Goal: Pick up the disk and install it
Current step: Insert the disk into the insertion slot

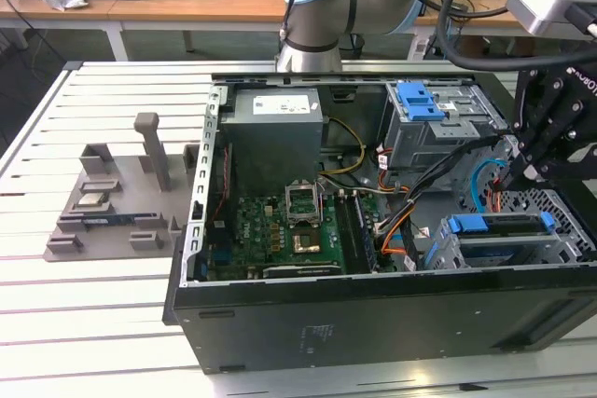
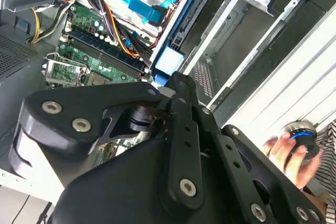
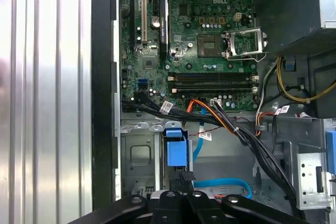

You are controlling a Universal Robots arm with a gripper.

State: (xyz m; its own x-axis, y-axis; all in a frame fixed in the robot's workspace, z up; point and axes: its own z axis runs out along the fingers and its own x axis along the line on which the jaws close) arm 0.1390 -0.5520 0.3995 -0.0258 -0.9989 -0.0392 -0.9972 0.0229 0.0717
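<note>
Open black metal PC tower case point(image 1: 373, 314) lies on its side on white slatted surface point(image 1: 93, 305), interior facing up.

Silver hard-drive disk w/ blue plastic frame point(image 1: 494, 225) sits in grey metal drive cage point(image 1: 569, 240), approx 4 o'clock in exterior view, by case's near wall. Disk appears to stand on edge, blue-framed edge up. Long axis runs 9–3 o'clock in exterior view, parallel to that wall. Its blue tab end points to 9 o'clock, toward green motherboard point(image 1: 270, 230). In first wrist view the tab end of the disk point(image 3: 176, 153) shows in the cage slot.

Black robot claw point(image 1: 511, 179) hangs at 3 o'clock, above the cage, with a clear gap to the disk. Contact w/ disk: none. Whether claw is apart, together or clamped: can't tell.

Bare blue plastic clip point(image 1: 420, 100) lies on upper cage at 1 o'clock. Grey metal power-supply box point(image 1: 275, 128) at 11–12 o'clock inside case.

In second wrist view, a person's hand point(image 2: 286, 156) rests outside the case.
</note>
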